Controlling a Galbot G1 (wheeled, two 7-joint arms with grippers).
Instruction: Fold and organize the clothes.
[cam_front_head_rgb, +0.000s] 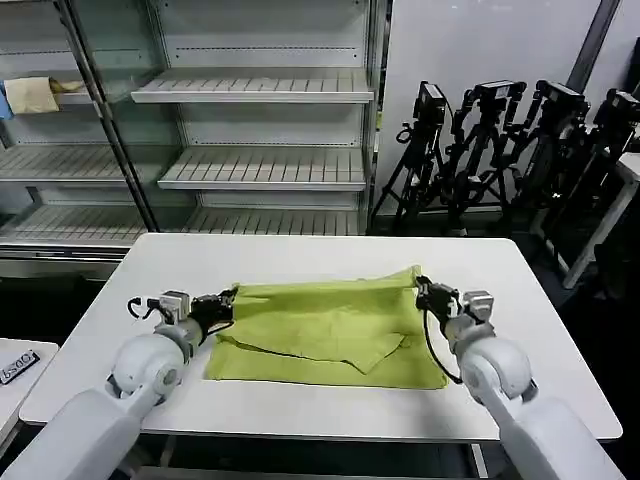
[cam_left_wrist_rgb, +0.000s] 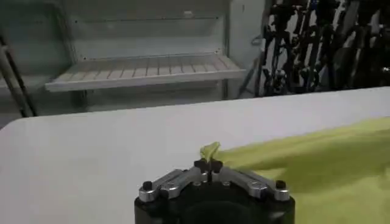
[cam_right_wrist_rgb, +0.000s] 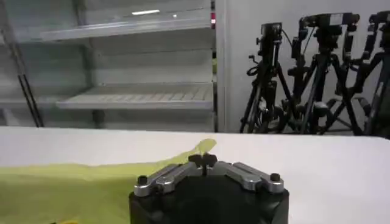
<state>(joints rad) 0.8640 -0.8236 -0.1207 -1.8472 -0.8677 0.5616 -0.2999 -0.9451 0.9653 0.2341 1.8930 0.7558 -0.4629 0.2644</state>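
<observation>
On the white bench (cam_front_head_rgb: 300, 262) lies 1 lime T-shirt (cam_front_head_rgb: 325, 330), no label readable. Left gripper (cam_front_head_rgb: 228, 297) and right gripper (cam_front_head_rgb: 421, 289) each clench 1 far corner.

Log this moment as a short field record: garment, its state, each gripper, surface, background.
garment: lime-green T-shirt, lying partly folded on the table
fold state: a layer doubled over toward the front, edges uneven
left gripper: at the shirt's far left corner, fingers shut on the fabric
right gripper: at the shirt's far right corner, fingers shut on the fabric
surface: white table
background: metal shelving behind the table, tripods to its right
</observation>
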